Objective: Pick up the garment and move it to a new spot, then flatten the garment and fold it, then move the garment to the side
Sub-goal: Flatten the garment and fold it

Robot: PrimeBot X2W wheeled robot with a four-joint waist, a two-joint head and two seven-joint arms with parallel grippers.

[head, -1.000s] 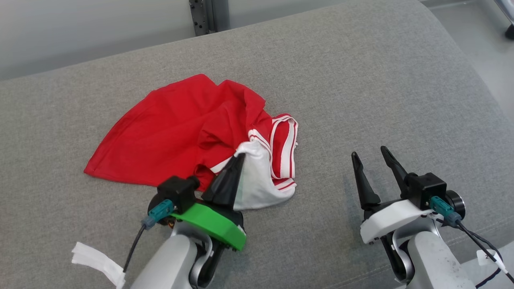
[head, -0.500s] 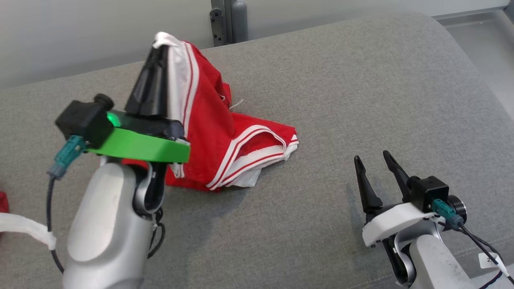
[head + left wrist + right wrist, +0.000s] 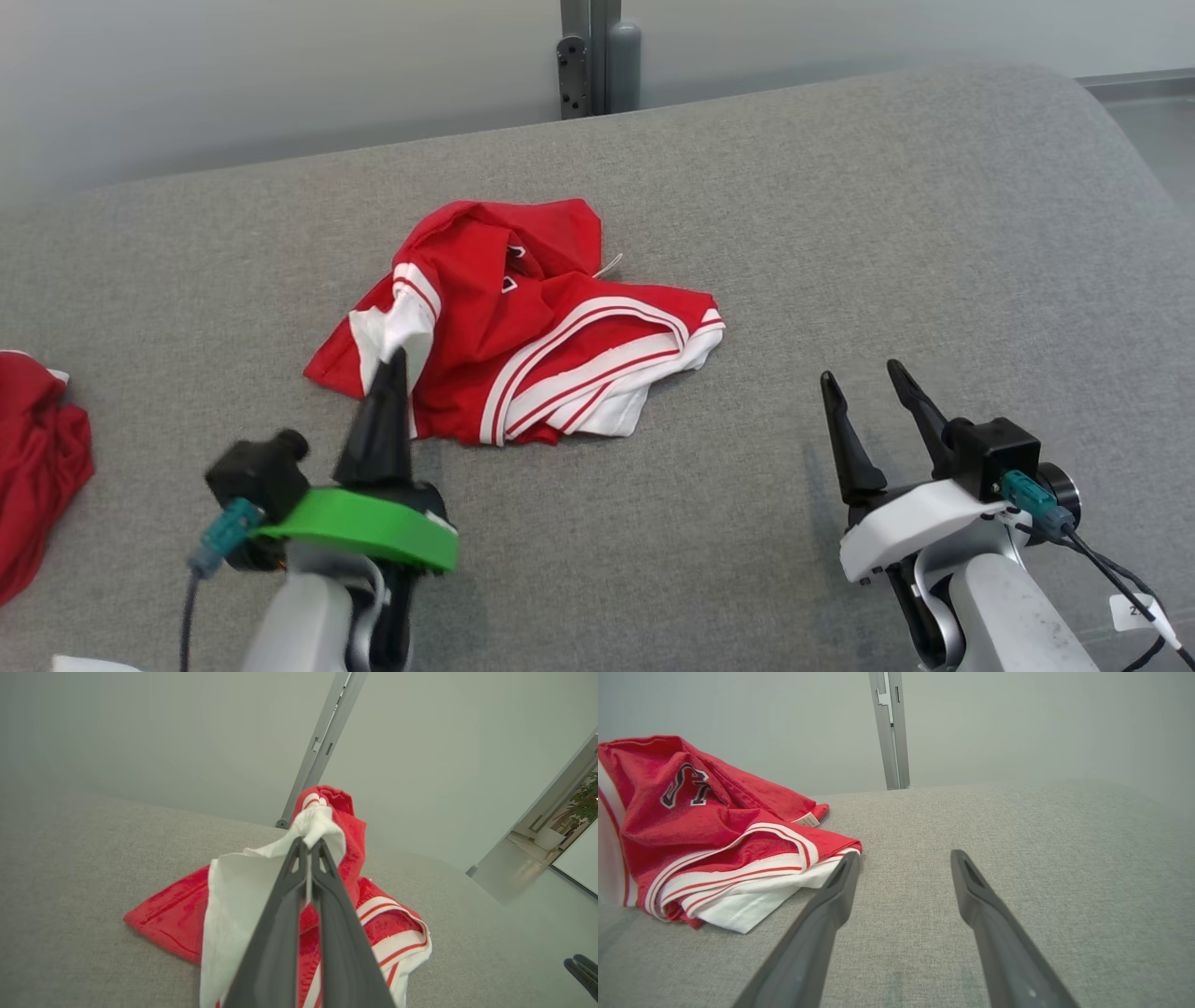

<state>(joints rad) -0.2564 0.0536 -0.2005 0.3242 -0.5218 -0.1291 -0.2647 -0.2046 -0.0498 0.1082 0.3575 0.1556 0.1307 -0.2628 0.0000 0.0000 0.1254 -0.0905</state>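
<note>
The garment (image 3: 532, 327) is a red jersey with white and red striped trim, lying crumpled on the grey cushion (image 3: 840, 233). My left gripper (image 3: 397, 359) is shut on a white-edged fold at the heap's near left. From the left wrist, the two fingers (image 3: 280, 905) pinch white cloth of the garment (image 3: 383, 919) at their tips. My right gripper (image 3: 859, 373) stands open at the lower right, apart from the jersey. Seen from the right wrist, the garment (image 3: 700, 830) lies left of my open right gripper (image 3: 903, 858).
Another red cloth (image 3: 37, 448) lies at the left edge of the cushion. A grey metal post (image 3: 593, 56) stands against the pale wall behind. The cushion's rounded edge falls away at the far right, with floor beyond.
My left gripper, which held the garment high half a second ago, has moved toward me with the cloth still pinched. The jersey now lies in a heap. The head camera has shifted.
</note>
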